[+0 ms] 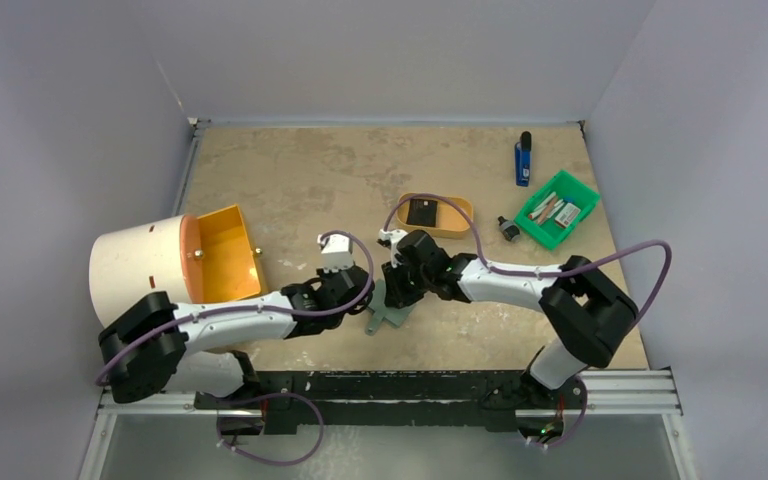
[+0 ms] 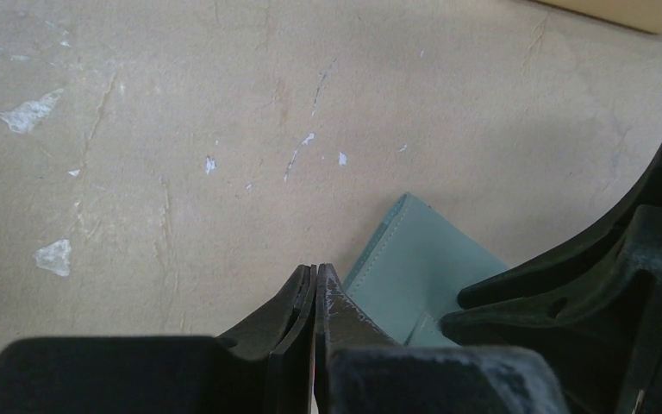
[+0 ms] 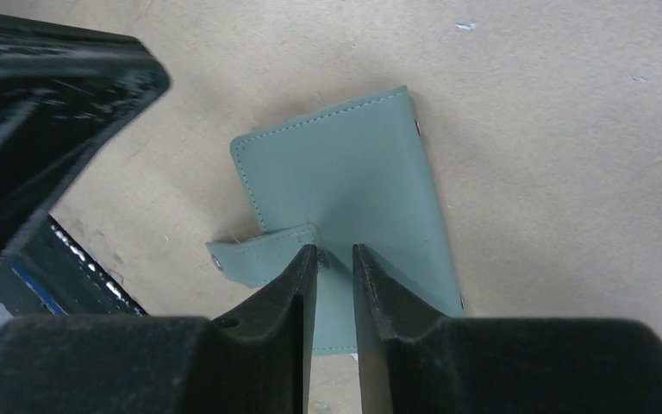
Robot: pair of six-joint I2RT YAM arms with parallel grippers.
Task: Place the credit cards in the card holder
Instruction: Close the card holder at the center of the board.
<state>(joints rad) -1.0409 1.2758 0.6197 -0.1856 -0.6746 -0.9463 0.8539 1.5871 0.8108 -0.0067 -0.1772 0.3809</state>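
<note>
The sage-green card holder lies closed and flat on the table, its snap tab sticking out to one side. My right gripper hovers right over it, tips at the root of the tab, jaws a narrow gap apart with only the holder's face showing through. My left gripper is shut beside the holder's edge, with a thin red sliver between its fingers that I cannot identify. The credit cards do not show clearly anywhere.
A tan oval tray holding a small black square sits just behind the grippers. A green bin with small flat items and a blue stapler are at back right. A white and orange cylinder lies at left.
</note>
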